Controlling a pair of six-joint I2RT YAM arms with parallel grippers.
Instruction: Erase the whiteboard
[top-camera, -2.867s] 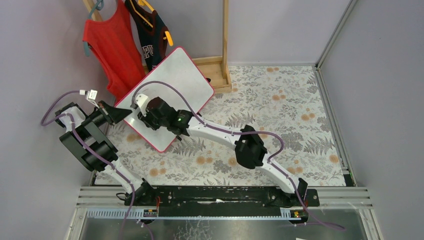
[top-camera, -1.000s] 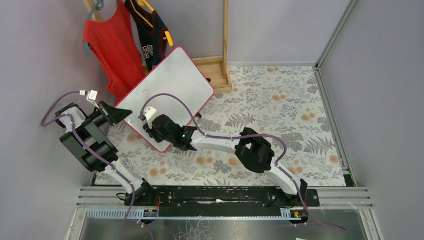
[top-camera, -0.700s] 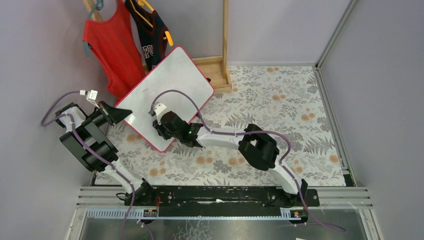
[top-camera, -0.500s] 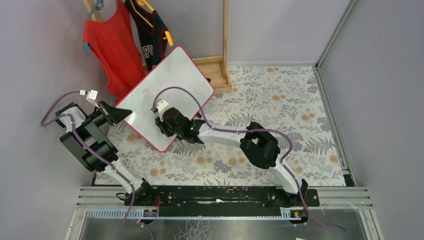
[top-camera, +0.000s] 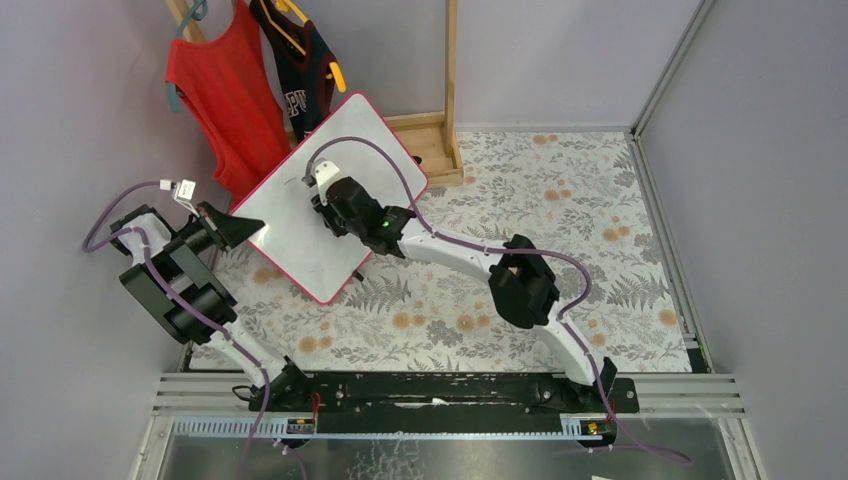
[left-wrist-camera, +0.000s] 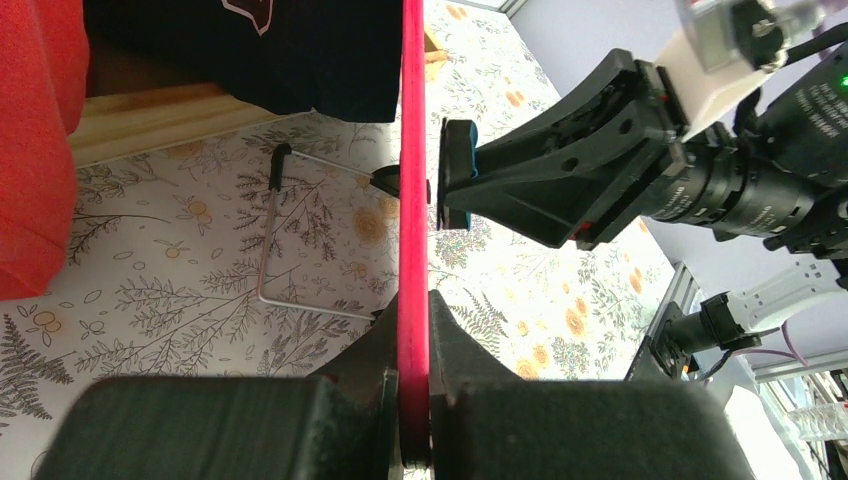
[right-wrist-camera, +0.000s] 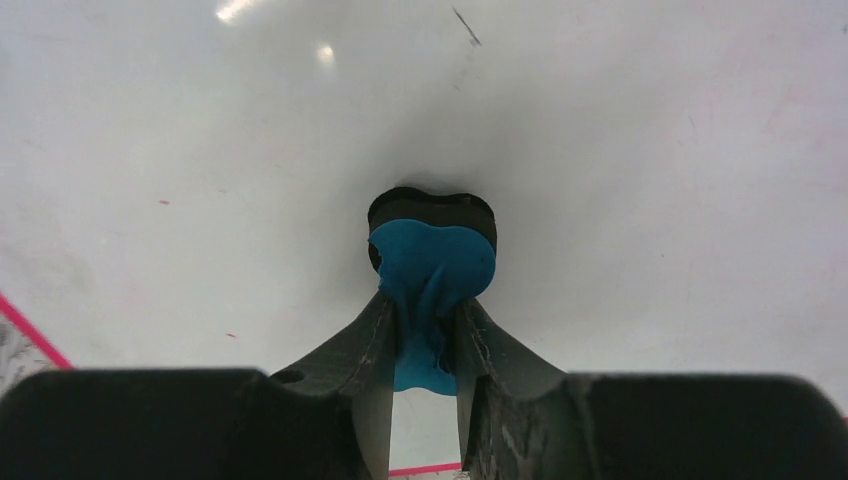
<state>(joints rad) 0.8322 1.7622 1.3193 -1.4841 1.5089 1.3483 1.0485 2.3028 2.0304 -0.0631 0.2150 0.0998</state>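
Note:
The whiteboard, white with a pink-red frame, stands tilted at the back left. My left gripper is shut on its left edge; the left wrist view shows the red frame clamped between my fingers. My right gripper is shut on a blue eraser with a black felt pad, pressed flat against the board face near its upper middle. The eraser also shows edge-on in the left wrist view. A small dark mark lies on the board above the eraser.
A red top and a dark top hang on a wooden rack behind the board. The board's wire foot rests on the floral tablecloth. Grey walls close in left, back and right.
My right gripper has slid the eraser a little up and across the board towards its upper middle. The left gripper and the board have held still.

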